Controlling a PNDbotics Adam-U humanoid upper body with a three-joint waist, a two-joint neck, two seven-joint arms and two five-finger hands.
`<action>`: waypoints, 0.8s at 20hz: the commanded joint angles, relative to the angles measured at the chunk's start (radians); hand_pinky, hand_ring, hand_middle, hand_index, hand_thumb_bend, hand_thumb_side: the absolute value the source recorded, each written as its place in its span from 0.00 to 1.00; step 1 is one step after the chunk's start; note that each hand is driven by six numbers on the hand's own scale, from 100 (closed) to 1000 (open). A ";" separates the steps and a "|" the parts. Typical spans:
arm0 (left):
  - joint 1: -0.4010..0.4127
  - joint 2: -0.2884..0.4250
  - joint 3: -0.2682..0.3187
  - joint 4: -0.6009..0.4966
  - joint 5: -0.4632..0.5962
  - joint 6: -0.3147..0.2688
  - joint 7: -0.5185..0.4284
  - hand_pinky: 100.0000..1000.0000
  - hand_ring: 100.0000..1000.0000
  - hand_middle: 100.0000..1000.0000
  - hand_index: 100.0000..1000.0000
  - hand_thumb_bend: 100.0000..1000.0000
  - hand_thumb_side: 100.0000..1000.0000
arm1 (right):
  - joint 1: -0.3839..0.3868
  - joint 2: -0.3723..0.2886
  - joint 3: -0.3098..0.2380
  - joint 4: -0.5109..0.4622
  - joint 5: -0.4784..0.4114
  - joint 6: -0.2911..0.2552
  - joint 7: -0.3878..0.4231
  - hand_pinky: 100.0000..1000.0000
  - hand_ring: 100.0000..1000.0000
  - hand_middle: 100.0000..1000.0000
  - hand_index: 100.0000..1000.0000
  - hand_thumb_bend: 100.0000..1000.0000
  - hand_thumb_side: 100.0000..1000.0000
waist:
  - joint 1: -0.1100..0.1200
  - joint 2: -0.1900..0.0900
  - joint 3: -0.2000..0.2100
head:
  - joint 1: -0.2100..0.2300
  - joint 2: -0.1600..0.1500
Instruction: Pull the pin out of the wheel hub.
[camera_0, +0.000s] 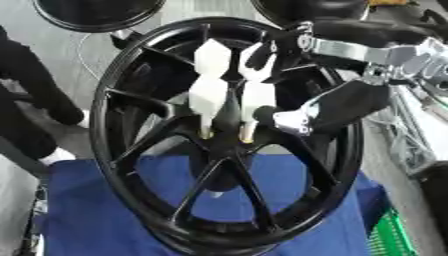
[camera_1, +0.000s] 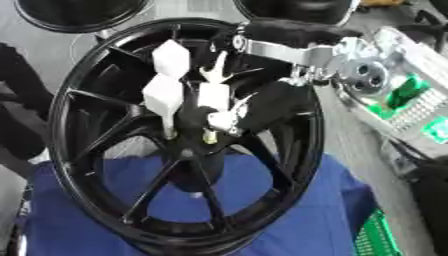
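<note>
A black spoked wheel (camera_0: 131, 165) stands tilted on a blue cloth. Two white pins with diamond-shaped handles stick out of its hub (camera_0: 226, 142): the left pin (camera_0: 208, 95) and the right pin (camera_0: 257, 97), both with their yellowish tips at the hub. My right hand (camera_0: 346, 105) reaches in from the upper right. Its fingers curl round the right pin, with one dark finger (camera_0: 261, 56) over the upper handle and a silver-tipped one (camera_1: 224, 119) near the pin's lower end. The left pin stands free. My left hand does not show.
The blue cloth (camera_0: 96, 220) covers the table under the wheel. Two more black wheels (camera_0: 96, 12) lie at the far edge. A green basket (camera_0: 389, 235) sits at the lower right, metal parts (camera_1: 394, 95) to the right, and dark shapes (camera_0: 26, 100) at the left edge.
</note>
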 joint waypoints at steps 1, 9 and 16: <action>-0.016 0.012 0.000 -0.025 0.002 -0.002 -0.004 0.55 0.72 0.65 0.71 0.21 0.80 | -0.009 -0.007 -0.020 0.020 0.012 -0.017 -0.004 0.77 0.72 0.75 0.84 0.23 0.51 | 0.006 -0.015 0.002 | 0.000 -0.001; -0.020 0.010 -0.002 -0.026 0.003 -0.001 -0.006 0.55 0.72 0.65 0.70 0.21 0.80 | 0.002 0.009 -0.015 0.080 0.036 -0.045 -0.009 0.77 0.73 0.75 0.84 0.23 0.51 | 0.007 -0.013 0.005 | 0.003 -0.012; -0.023 0.008 -0.005 -0.027 0.004 -0.001 -0.008 0.55 0.72 0.65 0.70 0.21 0.80 | 0.011 0.023 -0.010 0.133 0.059 -0.073 -0.010 0.77 0.73 0.76 0.84 0.24 0.51 | 0.008 -0.011 0.010 | 0.002 -0.018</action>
